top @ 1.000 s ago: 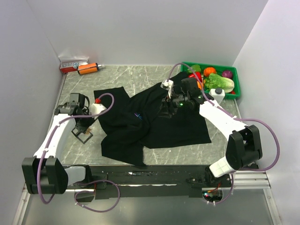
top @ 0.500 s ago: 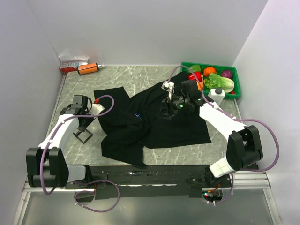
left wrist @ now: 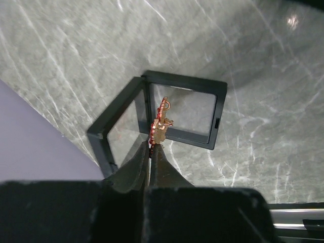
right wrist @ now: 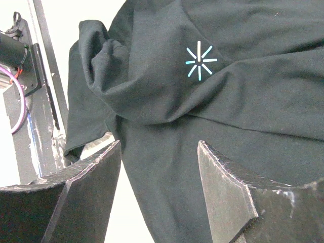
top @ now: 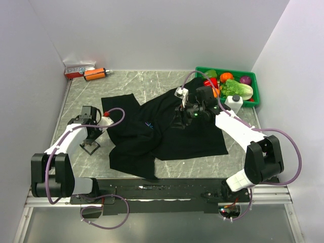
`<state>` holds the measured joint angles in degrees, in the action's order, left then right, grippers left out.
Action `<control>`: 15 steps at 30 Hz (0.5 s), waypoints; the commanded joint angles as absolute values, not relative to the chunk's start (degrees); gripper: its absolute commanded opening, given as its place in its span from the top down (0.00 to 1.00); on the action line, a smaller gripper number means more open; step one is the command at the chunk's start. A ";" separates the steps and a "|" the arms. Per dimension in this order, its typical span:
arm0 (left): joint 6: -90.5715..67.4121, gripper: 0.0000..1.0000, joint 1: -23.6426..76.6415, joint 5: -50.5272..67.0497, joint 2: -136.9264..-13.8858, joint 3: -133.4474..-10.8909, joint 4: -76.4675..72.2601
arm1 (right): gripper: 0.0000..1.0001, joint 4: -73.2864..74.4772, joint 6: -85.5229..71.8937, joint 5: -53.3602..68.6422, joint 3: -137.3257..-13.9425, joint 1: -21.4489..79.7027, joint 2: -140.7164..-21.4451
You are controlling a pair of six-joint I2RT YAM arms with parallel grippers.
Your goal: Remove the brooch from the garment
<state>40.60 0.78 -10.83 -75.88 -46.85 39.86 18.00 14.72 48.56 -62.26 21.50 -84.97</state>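
Left fingers (left wrist: 152,152) pinch the tiny orange brooch (left wrist: 161,124) above an open black frame (left wrist: 218,109) on the grey desk (left wrist: 253,55) — right fingers (right wrist: 96,177) spread over the black garment (right wrist: 243,101).

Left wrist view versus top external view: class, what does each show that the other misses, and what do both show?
Only the left wrist view: the brooch, pinched between shut jaws. Only the top view: the black shirt, the right gripper over it, the green tray. Both: the left gripper, the open black frame, the grey table.
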 commanded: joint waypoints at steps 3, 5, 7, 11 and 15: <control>42.63 0.99 0.70 -13.27 -74.27 -45.44 37.97 | 0.31 16.00 13.80 48.25 -63.72 21.71 -84.29; 41.93 0.99 0.79 -13.45 -74.62 -45.79 38.06 | 0.31 15.82 13.71 48.17 -63.90 21.71 -84.46; 41.66 0.99 0.79 -13.88 -74.88 -45.97 38.14 | 0.31 15.91 13.80 48.08 -63.90 21.80 -84.46; 41.75 0.99 0.79 -14.15 -74.88 -46.41 38.67 | 0.31 16.00 13.97 47.99 -63.81 21.71 -84.46; 42.36 0.99 0.88 -15.47 -74.88 -46.23 38.23 | 0.30 15.73 13.62 47.99 -63.28 21.71 -84.46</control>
<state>41.39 0.80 -13.08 -75.83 -45.23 39.20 17.98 14.11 48.42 -62.26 21.50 -84.97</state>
